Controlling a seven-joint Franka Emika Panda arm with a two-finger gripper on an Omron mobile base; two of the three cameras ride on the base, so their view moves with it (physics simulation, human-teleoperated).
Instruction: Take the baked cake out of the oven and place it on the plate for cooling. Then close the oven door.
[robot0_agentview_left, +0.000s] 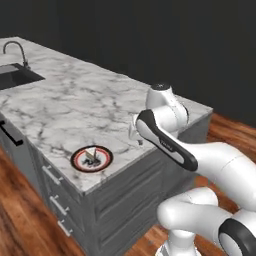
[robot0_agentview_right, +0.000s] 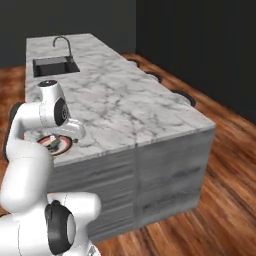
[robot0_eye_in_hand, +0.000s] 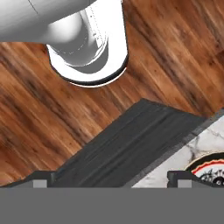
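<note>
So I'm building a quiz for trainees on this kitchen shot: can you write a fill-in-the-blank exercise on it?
1. The plate with the red rim rests on the ____ countertop.
2. A slice of ____ lies on the plate.
3. The sink has a curved ____ behind it.
4. The floor is made of ____.

Missing words: marble; cake; faucet; wood

A long island bench with a white, grey-veined marble top stands on a reddish-brown wooden plank floor. Its sides are grey wood-grain panels, with silver-handled drawers on one side. A dark inset sink with a curved tap sits at the far end. Plain dark walls stand behind.
</note>
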